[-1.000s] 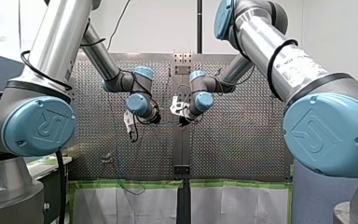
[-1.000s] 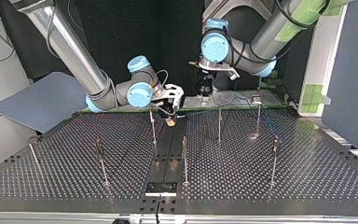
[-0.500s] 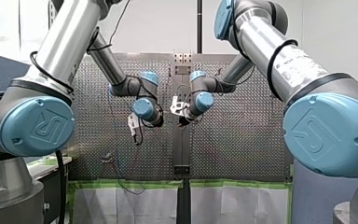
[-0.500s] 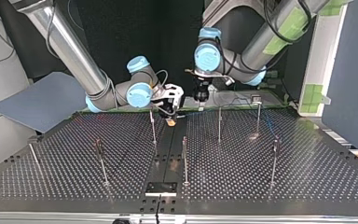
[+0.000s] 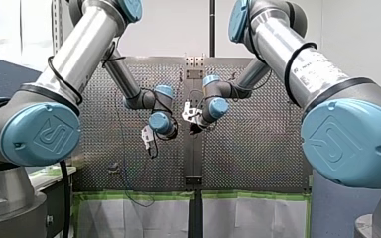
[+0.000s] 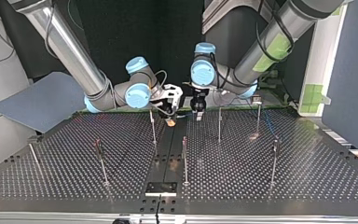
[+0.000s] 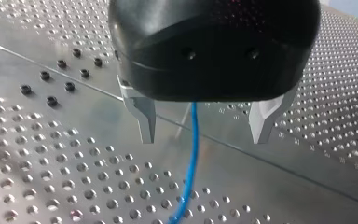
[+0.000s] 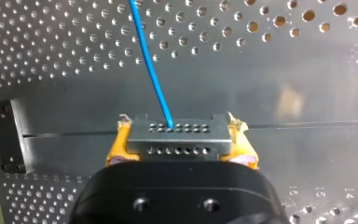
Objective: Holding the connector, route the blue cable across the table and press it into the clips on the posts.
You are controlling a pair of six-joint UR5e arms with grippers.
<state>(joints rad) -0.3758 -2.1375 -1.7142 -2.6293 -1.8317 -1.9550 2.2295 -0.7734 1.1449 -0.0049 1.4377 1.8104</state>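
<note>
Right gripper (image 8: 179, 140): clamped on connector (image 8: 177, 133) between yellow pads (image 8: 115, 147), fixing the cable (image 8: 151, 70) end.
Cable: runs straight ahead from the connector, then between the left fingers (image 7: 142, 116).
Left gripper (image 7: 203, 140): spread wide, straddling the cable without touching; likely poised to guide it toward the posts (image 6: 219, 123).

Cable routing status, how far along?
Done: my right gripper is shut on the connector, blue cable leading from it. In hand: my left gripper open, cable running between its fingers, ungripped. Left: no cable visible in clips on the posts other than the right-hand ones, so routing and pressing remain.
</note>
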